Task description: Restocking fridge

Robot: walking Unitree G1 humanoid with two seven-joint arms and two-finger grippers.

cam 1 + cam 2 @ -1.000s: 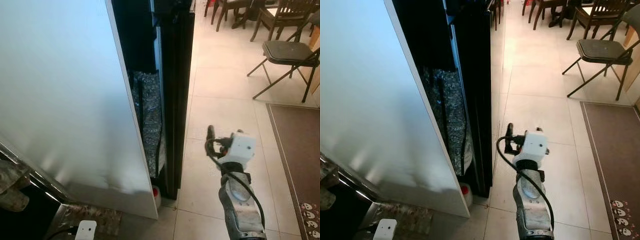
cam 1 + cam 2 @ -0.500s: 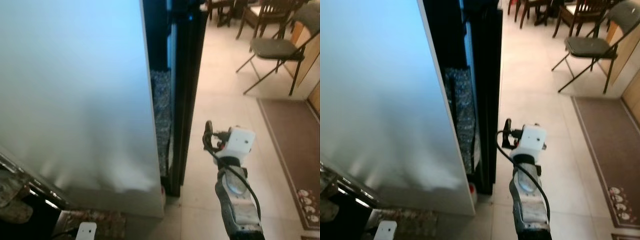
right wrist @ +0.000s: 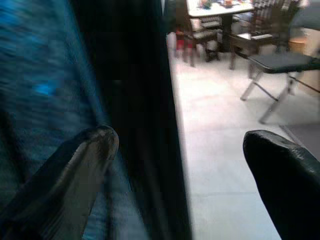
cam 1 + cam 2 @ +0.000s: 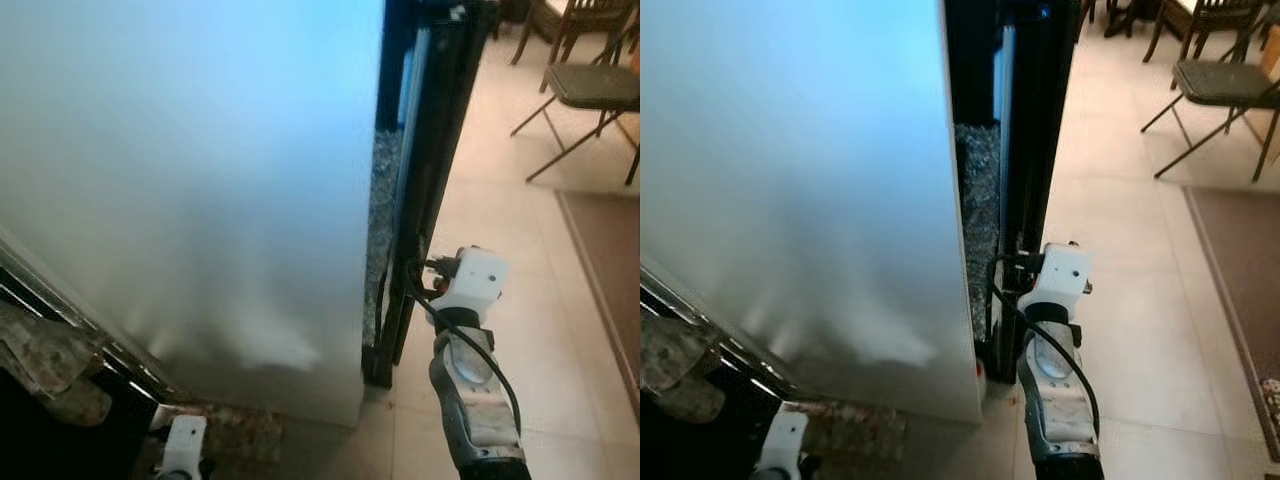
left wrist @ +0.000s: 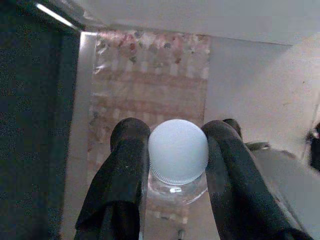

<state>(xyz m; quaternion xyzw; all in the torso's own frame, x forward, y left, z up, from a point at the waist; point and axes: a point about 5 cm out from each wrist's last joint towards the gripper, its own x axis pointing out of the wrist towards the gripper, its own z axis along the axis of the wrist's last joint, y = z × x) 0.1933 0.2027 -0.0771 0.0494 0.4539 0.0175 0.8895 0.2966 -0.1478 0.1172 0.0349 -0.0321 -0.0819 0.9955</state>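
At the near left, the left gripper is clamped on a clear plastic bottle with a pale white screw cap, one black finger pressed to each side just under the cap. The bottle's body is hidden behind the cap and fingers, so what it holds cannot be told. Beneath it lies a patterned reddish mat on the floor, and only the white wrist block of that arm shows at the near edge of the head view.

A large white fridge door stands wide across the left and middle of the scene, its top and left cut off. Past its right edge is a narrow gap into the black fridge body, where a crinkled silvery lining, perhaps foil, can be made out; the shelves are hidden.

To the right, the right gripper has its fingers spread well apart, close beside the black fridge edge, which is blurred. Far right, a dark folding metal chair stands on the pale tiled floor.
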